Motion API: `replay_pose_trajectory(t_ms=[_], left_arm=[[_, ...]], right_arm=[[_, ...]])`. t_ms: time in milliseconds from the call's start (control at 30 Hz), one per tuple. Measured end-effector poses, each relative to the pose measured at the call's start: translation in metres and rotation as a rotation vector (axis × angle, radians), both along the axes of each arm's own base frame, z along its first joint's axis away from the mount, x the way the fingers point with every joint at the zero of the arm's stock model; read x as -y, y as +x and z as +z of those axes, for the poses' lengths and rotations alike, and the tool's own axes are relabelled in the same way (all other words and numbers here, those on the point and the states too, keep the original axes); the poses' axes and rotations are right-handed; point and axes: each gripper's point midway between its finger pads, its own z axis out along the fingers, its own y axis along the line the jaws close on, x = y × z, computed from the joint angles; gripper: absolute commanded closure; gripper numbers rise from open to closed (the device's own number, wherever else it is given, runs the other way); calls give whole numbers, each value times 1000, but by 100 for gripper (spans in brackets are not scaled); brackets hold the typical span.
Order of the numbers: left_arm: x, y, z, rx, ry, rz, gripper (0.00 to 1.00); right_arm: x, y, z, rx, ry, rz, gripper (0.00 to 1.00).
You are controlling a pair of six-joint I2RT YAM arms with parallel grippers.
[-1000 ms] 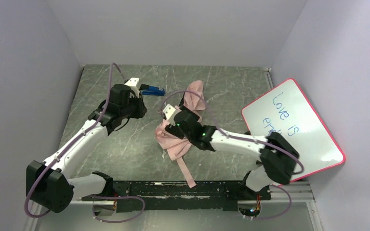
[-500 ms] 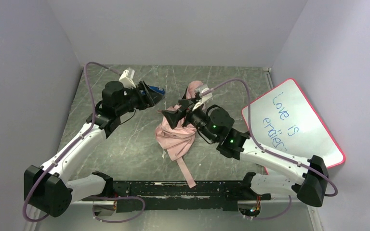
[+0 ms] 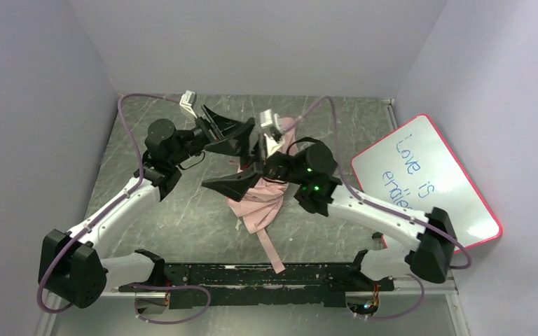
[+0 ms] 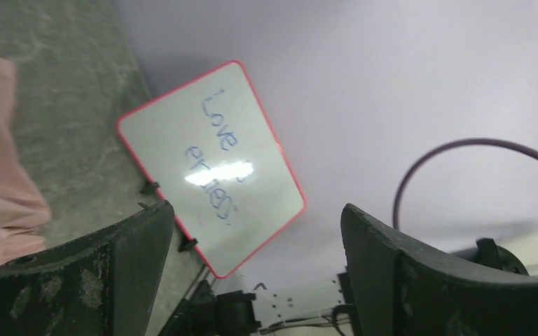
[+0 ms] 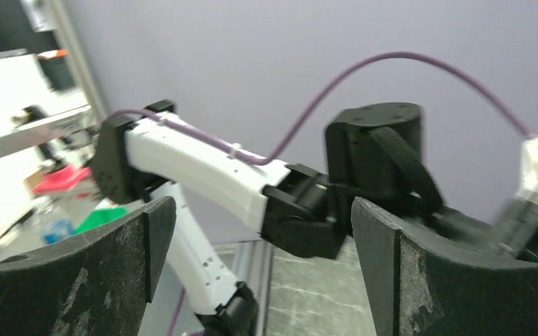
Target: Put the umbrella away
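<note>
The left claw (image 4: 252,238) and the right claw (image 5: 263,231) are wide open and hold nothing. The umbrella (image 3: 256,206) lies crumpled in the middle of the worktop (image 3: 182,203), not put away yet.

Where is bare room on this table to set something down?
Bare table lies between the left arm and the umbrella, and at the back between umbrella and whiteboard. Crowded in the middle: left gripper and right gripper, both open, by the umbrella.

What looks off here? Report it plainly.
The umbrella lies in a crumpled heap on the table, its strap trailing loose toward the near edge. The whiteboard stands tilted by the right wall.
</note>
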Motion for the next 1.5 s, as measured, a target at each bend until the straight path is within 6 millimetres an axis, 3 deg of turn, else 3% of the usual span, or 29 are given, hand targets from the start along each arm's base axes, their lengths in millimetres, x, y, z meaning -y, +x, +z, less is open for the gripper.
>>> replay_pose_trajectory(t_ms=[167, 500, 967, 1500], left_arm=[[13, -12, 11, 13, -57, -85, 8], [20, -16, 9, 41, -24, -109, 7], [18, -15, 11, 92, 63, -94, 7], [18, -17, 15, 115, 55, -95, 7]], right_arm=[[-24, -16, -6, 36, -29, 158, 0], [-29, -27, 13, 50, -28, 157, 0], [-33, -16, -1, 43, -123, 49, 0], [-30, -16, 6, 26, -106, 38, 0]])
